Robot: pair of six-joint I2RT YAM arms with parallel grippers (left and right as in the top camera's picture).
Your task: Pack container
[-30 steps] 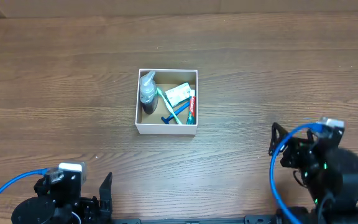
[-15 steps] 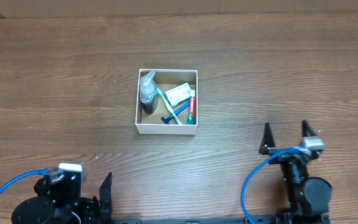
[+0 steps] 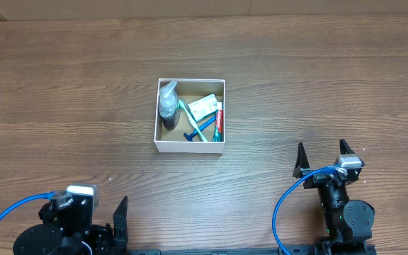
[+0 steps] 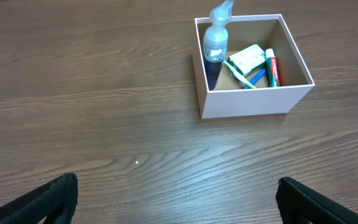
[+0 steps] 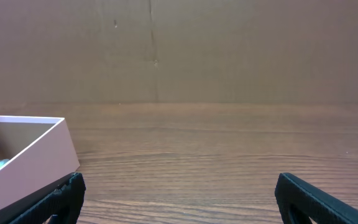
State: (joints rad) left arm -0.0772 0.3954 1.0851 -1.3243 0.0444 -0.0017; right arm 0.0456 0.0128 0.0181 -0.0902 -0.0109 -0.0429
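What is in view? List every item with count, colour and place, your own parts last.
table: one, brown wood, beneath everything
container: one, white outside and brown inside, centre of the table
spray bottle: one, clear and grey, left side of the container
soap packet: one, white and green, far right part of the container
toothbrush: one, green, middle of the container
razor: one, blue, near side of the container
toothpaste: one, white with red, along the container's right wall
cables: two, blue, one on each arm
left gripper: one, black, open, near left
right gripper: one, black, open, near right
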